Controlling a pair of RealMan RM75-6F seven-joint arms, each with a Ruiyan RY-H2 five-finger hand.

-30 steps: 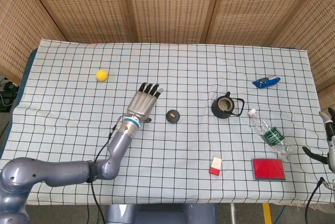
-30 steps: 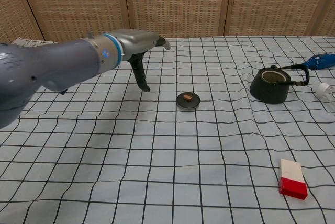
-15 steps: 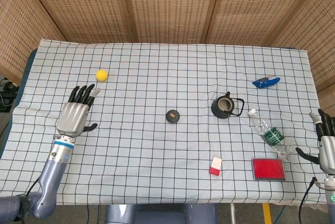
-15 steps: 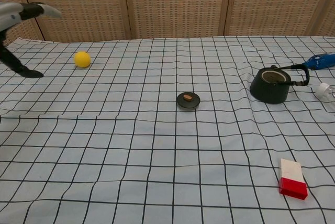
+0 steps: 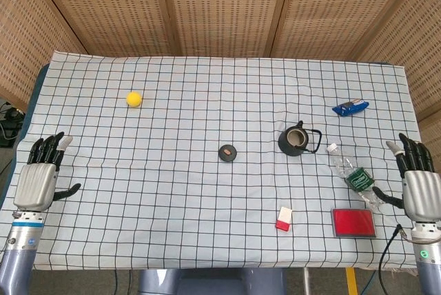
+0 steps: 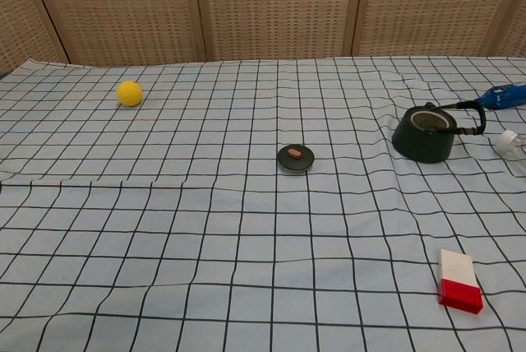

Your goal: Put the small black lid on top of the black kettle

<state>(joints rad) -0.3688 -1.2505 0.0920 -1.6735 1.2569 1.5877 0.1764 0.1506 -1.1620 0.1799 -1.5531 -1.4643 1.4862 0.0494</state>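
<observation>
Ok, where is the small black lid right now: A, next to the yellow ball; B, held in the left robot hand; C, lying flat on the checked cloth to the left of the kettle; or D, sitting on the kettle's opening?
C: the small black lid lies flat on the checked cloth, apart from the black kettle, whose opening is uncovered; the left robot hand holds nothing at the table's edge.

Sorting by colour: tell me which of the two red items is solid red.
The flat red square by the table's front right edge; the small block left of it is half white.
</observation>
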